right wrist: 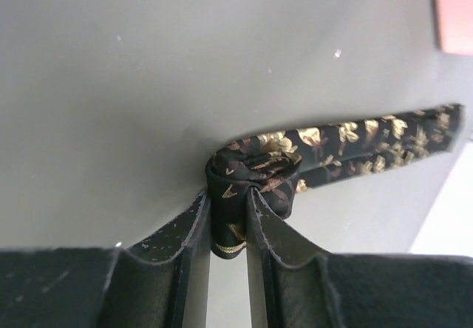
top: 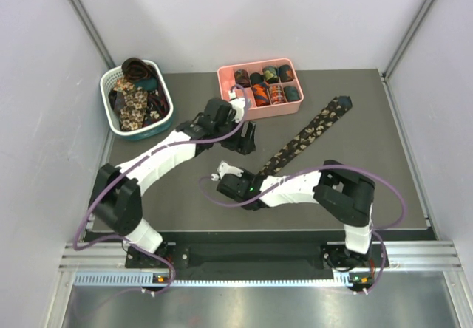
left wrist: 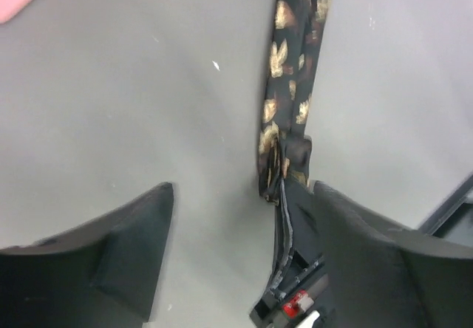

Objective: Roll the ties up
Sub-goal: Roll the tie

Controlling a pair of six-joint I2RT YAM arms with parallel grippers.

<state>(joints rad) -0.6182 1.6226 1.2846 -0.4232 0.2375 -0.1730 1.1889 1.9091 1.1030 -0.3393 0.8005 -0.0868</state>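
Note:
A dark tie with beige floral print lies diagonally on the grey mat, wide end at the far right. My right gripper is shut on its narrow end, which is folded into a small starting coil between the fingers; the strip trails off to the right. My left gripper is open and empty, hovering just left of the tie's narrow part. Its fingers stand wide apart. Several rolled ties sit in the pink tray. Loose ties fill the basket.
The pink divided tray stands at the back centre, and its corner shows in the right wrist view. The white-and-teal basket stands at the back left. White walls enclose the table on three sides.

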